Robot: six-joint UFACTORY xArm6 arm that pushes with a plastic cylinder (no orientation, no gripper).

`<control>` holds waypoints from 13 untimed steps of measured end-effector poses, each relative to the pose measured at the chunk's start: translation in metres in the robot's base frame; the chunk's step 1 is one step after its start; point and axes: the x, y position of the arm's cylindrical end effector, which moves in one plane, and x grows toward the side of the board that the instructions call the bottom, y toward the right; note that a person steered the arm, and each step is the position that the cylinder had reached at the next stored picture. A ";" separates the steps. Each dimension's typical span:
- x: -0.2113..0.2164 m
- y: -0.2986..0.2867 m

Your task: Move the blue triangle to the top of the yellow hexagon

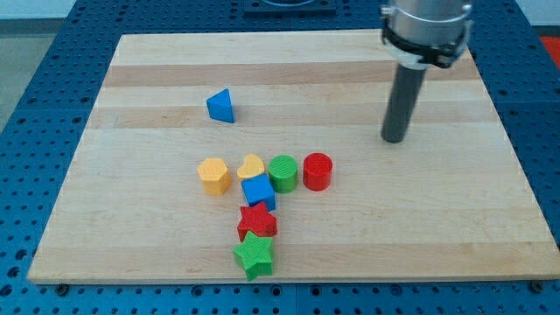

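The blue triangle (221, 106) lies alone on the wooden board, in the upper left part of the view. The yellow hexagon (214, 175) sits below it, near the board's middle, at the left end of a row of blocks. My tip (395, 139) rests on the board at the view's right, far to the right of both the blue triangle and the yellow hexagon, touching no block.
A yellow heart (252, 165), green cylinder (283, 172) and red cylinder (318, 171) line up right of the hexagon. Below them stand a blue cube (258, 191), a red star (257, 221) and a green star (255, 255). The board's edge (289, 278) meets a blue perforated table.
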 end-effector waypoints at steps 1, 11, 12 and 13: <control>0.006 0.006; 0.089 -0.042; 0.092 -0.056; 0.094 -0.065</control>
